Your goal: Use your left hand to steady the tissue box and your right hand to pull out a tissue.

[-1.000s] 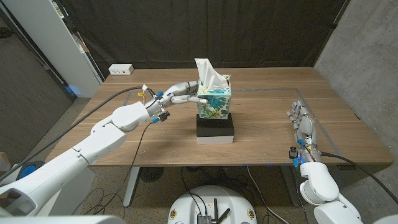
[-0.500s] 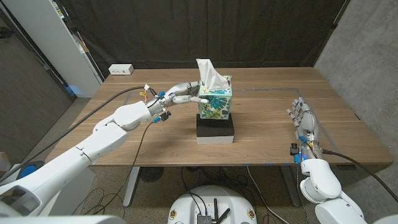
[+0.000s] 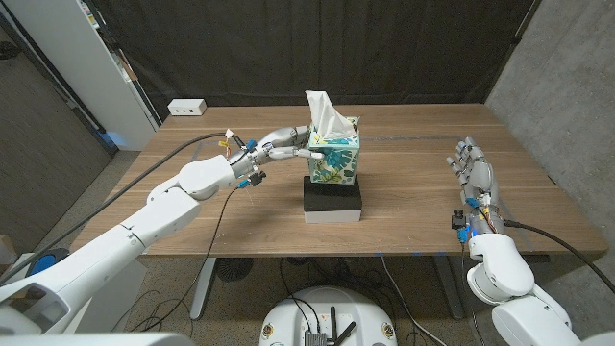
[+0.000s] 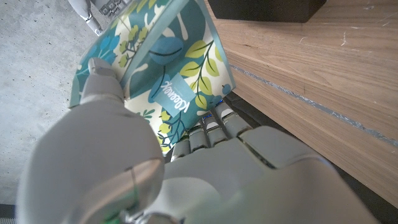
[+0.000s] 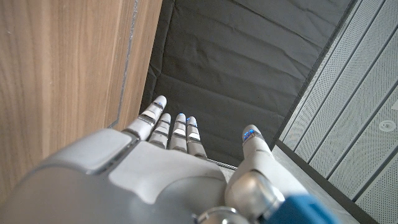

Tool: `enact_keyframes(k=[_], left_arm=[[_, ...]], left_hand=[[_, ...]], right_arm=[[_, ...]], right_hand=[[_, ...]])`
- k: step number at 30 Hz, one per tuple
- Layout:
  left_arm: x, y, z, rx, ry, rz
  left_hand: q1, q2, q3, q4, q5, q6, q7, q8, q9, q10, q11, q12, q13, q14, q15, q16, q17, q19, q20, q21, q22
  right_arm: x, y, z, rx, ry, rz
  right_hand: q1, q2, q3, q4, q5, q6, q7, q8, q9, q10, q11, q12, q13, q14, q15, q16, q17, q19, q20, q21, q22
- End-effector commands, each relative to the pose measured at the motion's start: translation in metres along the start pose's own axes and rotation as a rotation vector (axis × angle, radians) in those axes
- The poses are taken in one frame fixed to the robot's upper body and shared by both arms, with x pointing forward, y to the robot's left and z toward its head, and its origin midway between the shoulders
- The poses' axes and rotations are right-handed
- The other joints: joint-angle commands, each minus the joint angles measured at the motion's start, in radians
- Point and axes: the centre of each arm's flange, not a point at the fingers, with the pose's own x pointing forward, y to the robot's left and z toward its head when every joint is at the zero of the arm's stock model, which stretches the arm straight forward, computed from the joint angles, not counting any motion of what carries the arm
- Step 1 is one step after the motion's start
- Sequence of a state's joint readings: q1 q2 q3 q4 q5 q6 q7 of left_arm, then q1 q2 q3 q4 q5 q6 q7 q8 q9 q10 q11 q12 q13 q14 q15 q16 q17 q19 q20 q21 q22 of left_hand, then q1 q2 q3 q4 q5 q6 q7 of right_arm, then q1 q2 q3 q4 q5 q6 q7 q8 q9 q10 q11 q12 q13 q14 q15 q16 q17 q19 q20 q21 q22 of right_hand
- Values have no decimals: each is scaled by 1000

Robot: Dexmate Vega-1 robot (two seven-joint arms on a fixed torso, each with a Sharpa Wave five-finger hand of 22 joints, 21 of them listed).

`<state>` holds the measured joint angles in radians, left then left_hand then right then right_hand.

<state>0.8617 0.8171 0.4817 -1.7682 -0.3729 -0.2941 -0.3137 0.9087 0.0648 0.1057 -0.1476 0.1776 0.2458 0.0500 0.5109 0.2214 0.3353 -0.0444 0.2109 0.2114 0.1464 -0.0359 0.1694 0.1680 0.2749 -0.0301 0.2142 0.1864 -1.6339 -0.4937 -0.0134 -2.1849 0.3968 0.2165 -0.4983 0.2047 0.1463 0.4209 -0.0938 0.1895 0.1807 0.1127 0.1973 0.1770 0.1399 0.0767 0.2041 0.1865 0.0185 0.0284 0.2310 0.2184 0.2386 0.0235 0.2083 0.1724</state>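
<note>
A teal tissue box (image 3: 333,157) with a leaf print is held in the air above a black block (image 3: 332,198) at the middle of the wooden table (image 3: 413,183). A white tissue (image 3: 324,112) sticks up from its top. My left hand (image 3: 286,146) grips the box from its left side, with the fingers against the box wall. In the left wrist view that hand (image 4: 124,162) has its thumb on the printed face of the box (image 4: 174,68). Far to the right of the box, my right hand (image 3: 475,175) is held over the table with its fingers apart and nothing in it. The right wrist view shows the same spread fingers (image 5: 166,127).
A white power strip (image 3: 187,108) lies at the table's back left corner. A white cabinet (image 3: 86,67) stands left of the table and a black curtain (image 3: 384,48) hangs behind it. Bare wood lies between the block and my right hand.
My right hand has risen a little and moved slightly away from the table's front edge. The left hand stays on the box, which has not moved.
</note>
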Motion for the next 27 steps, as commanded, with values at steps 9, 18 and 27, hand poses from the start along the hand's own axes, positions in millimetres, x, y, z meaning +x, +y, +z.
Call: enact_keyframes(k=[9,18,27], left_arm=[[8,1,-1,-1,-5,-4],[9,0,-1,-1,-6,-2],[12,0,0,3,-5,-2]], left_hand=[[3,11,6,-3,2,0,4,9,1,-4,3,-2,2,-4,-19,5,-1,0,2,0,2],[2,12,8,-3,2,-4,5,8,1,-6,3,-3,2,-5,-17,5,-1,-1,3,0,2],[1,12,10,-3,2,-1,5,9,1,-5,2,-2,2,-5,-19,5,-1,-1,2,0,2]], right_arm=[[17,6,42,-30,-3,41],[22,8,59,-56,-7,58],[26,8,73,-53,-8,86]], right_hand=[[2,30,12,2,4,12,3,4,3,7,5,4,2,8,3,8,6,10,-1,4,0],[3,29,14,4,4,13,4,2,3,9,6,3,2,7,4,8,8,12,1,3,1],[1,27,15,7,4,12,6,0,3,4,8,-1,3,4,8,8,11,12,4,1,1]])
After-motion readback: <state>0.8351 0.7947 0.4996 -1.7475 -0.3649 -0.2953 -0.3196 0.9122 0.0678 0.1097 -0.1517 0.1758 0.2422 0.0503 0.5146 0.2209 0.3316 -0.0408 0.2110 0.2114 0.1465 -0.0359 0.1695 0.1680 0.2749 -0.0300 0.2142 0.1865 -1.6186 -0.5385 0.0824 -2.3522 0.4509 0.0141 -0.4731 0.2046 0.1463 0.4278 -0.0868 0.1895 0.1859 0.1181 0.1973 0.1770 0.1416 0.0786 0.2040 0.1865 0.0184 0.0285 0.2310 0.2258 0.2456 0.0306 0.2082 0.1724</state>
